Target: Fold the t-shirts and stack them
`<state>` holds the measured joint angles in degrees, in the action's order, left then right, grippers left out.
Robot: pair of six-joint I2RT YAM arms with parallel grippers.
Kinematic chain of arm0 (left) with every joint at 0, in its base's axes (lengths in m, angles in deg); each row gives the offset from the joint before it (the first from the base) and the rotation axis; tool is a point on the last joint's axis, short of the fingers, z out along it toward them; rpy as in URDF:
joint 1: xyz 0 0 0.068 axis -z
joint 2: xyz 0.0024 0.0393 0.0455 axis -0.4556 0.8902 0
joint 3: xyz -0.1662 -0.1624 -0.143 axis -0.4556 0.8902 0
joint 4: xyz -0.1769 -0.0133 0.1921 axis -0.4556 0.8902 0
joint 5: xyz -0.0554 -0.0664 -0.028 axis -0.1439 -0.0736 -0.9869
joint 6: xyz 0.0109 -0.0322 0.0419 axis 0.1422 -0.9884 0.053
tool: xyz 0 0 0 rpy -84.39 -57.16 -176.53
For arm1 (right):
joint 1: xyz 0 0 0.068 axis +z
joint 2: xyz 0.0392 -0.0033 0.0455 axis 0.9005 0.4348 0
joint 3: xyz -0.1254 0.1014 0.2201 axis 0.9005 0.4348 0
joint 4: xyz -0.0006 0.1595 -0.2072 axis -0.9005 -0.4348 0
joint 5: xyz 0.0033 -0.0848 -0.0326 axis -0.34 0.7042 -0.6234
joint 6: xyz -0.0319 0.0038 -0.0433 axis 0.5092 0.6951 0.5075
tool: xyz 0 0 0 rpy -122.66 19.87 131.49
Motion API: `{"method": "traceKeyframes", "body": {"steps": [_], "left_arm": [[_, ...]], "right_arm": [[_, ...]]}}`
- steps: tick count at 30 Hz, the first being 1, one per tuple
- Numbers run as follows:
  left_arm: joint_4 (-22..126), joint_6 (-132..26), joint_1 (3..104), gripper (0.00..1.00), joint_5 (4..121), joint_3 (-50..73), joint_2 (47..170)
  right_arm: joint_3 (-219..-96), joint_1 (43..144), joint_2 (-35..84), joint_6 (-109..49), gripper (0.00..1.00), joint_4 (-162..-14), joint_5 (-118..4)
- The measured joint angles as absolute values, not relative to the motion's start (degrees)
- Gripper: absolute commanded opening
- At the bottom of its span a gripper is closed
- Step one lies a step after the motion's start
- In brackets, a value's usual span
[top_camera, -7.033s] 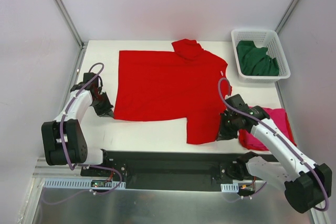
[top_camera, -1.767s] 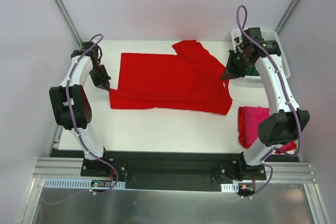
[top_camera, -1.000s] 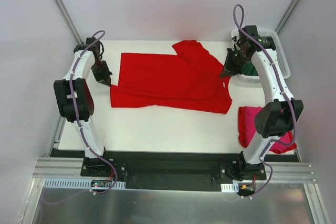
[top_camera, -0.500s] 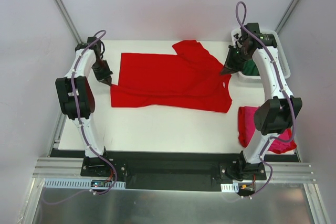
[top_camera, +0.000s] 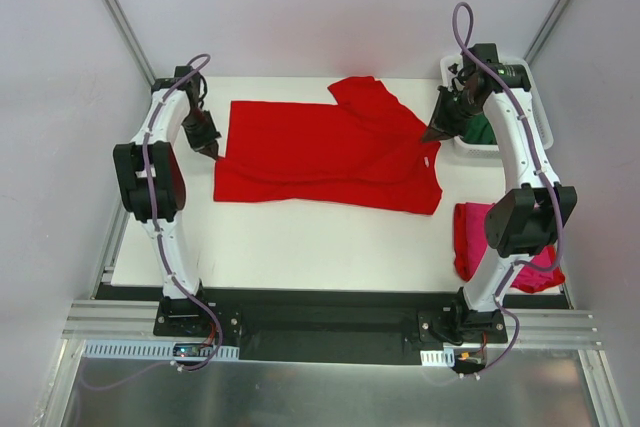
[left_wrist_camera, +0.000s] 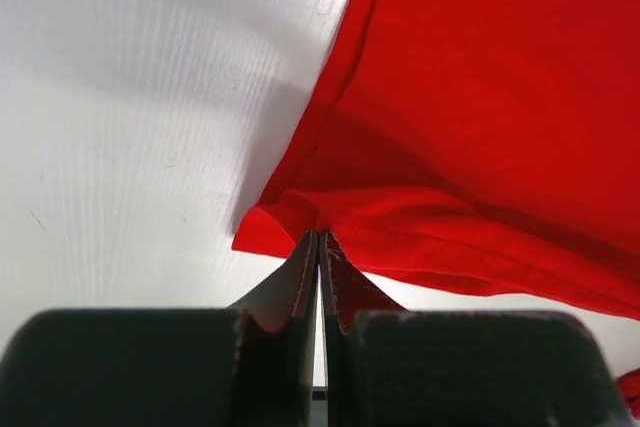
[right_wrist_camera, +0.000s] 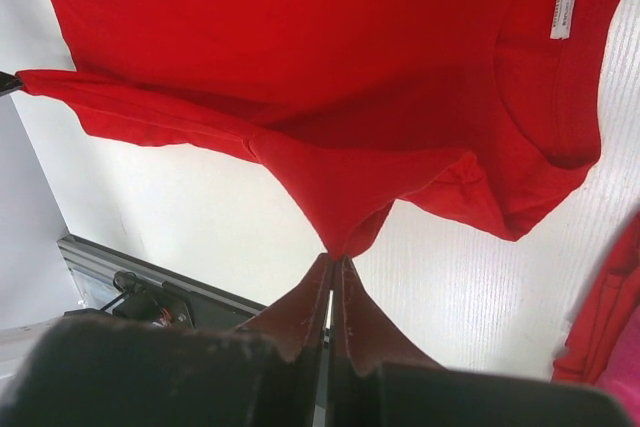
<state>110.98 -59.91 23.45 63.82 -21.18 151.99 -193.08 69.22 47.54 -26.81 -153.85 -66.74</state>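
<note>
Red t-shirt (top_camera: 320,152) lies across the middle of the white table (top_camera: 300,237) in the overhead view, with one layer doubled over another and each end pinched by an arm.

At the left of that view, the left gripper (top_camera: 208,147) sits at the shirt's left edge with its jaws pressed together on a bunched corner of the red cloth. In the left wrist view, the left gripper (left_wrist_camera: 318,237) has the two dark fingers meeting with almost no gap. The red t-shirt (left_wrist_camera: 480,127) fans up and to the right from them, throwing a grey shadow on the tabletop to the left.

In the upper middle of the overhead view, a sleeve (top_camera: 355,92) sticks out from the shirt body.

Toward the right, the right gripper (top_camera: 428,137) is clamped on the shirt's right edge, just above a small white label (top_camera: 428,159). In the right wrist view, the right gripper (right_wrist_camera: 335,255) has its fingers closed on a point of fabric. The red t-shirt (right_wrist_camera: 300,47) spreads above them, and the label (right_wrist_camera: 563,14) shows inside the collar at the upper right.

At the upper right of the overhead view stands a white lattice basket (top_camera: 543,119). The dark green t-shirt (top_camera: 482,131) lies inside it, mostly hidden behind the right arm. Below it, at the table's right edge, the magenta-pink t-shirt (top_camera: 468,235) lies folded, apart from the red one.
</note>
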Motion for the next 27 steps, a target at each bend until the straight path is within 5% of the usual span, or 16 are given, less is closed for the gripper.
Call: {"method": "traceKeyframes", "body": {"steps": [27], "left_arm": [[112.3, -59.9, 24.1, 0.00, 61.9, -27.5, 155.1]], "right_arm": [[-193.0, 68.7, 50.4, -26.8, 0.01, -153.8, -67.0]]}}
